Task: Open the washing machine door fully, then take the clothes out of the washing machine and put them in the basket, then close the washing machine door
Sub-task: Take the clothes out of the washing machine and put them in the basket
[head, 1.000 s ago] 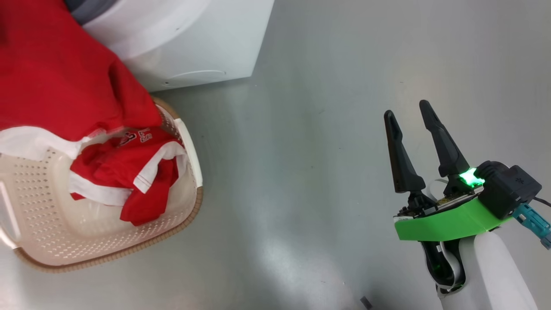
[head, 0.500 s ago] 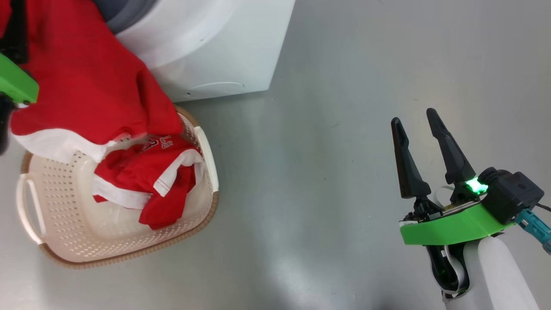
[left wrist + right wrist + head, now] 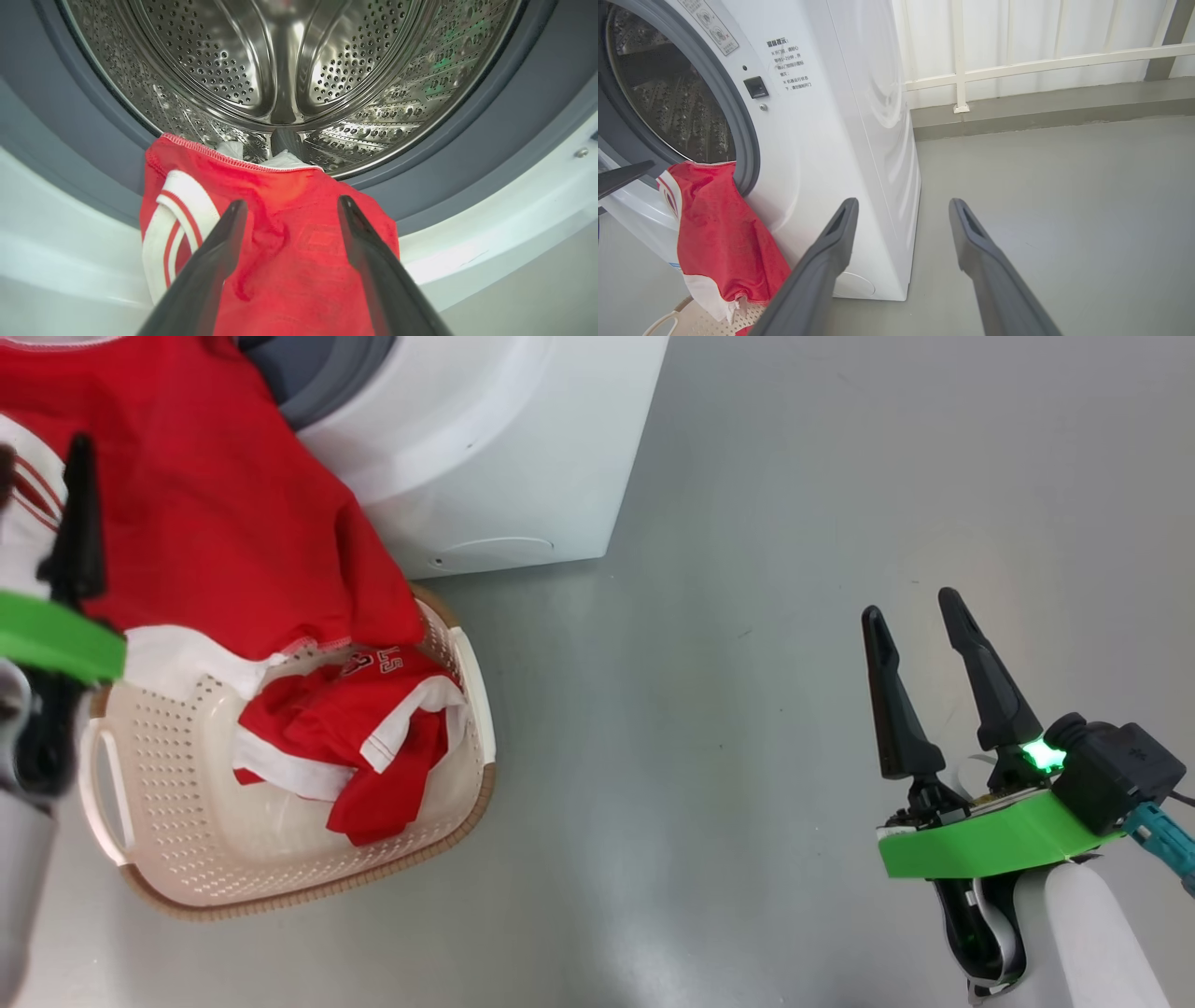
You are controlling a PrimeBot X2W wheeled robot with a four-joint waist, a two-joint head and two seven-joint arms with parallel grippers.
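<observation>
On the left, the left claw [image 3: 293, 201] stands wide open in front of a long red garment with white trim [image 3: 215, 523], gripping nothing. The cloth trails from the mouth of the big white washing machine [image 3: 523, 457] into the cream perforated plastic basket [image 3: 308, 896], set close below, I'd guess, to catch it. Far right, the right claw [image 3: 912, 602] hangs spread and empty over the grey floor [image 3: 700, 709].

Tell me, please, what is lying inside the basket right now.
The basket holds a crumpled red garment with white trim. A larger red garment hanging from the washing machine covers its far edge, hiding whatever lies beneath.
</observation>
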